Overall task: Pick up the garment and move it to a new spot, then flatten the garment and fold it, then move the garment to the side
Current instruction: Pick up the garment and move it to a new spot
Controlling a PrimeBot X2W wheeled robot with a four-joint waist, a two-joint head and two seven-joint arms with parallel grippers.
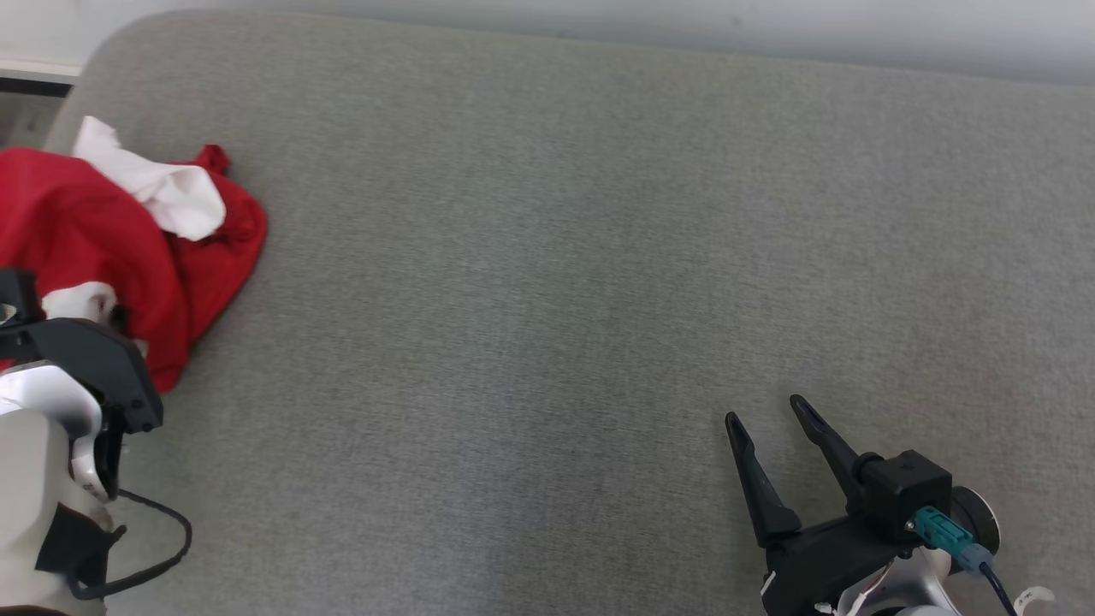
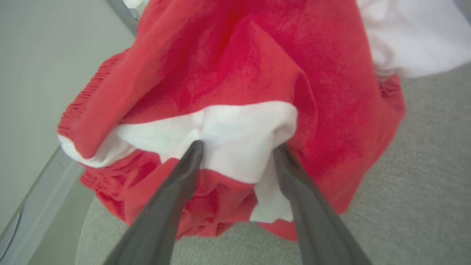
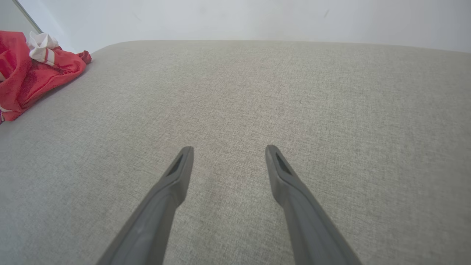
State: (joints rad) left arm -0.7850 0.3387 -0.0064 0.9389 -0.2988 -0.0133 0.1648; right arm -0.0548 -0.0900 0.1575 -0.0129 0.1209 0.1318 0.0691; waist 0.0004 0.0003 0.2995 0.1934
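Red and white, the garment [image 1: 103,239] lies bunched at the far left corner of the grey fabric-covered surface [image 1: 556,257], close to its rounded edge.

From the head, the left arm's dark wrist housing covers the near part of the heap, and its fingers are hidden there. The left wrist camera shows what is hidden: the left claw [image 2: 240,145] stands spread wide, both fingertips [image 2: 197,151] pushed against a white fold of the cloth. That fold bulges between them and red ruffled fabric bunches beneath. The jaws have not come together on it, so nothing is gripped.

The right claw [image 1: 764,411] sits at the lower right of the head view, well apart from the garment. Its two fingers are parted over bare grey weave and it holds nothing. A teal connector [image 1: 941,526] shows on its wrist. The right wrist camera adds the low angle: the claw hangs just above the fabric, and the garment is a small red heap in the far left corner against a pale wall [image 3: 257,18].
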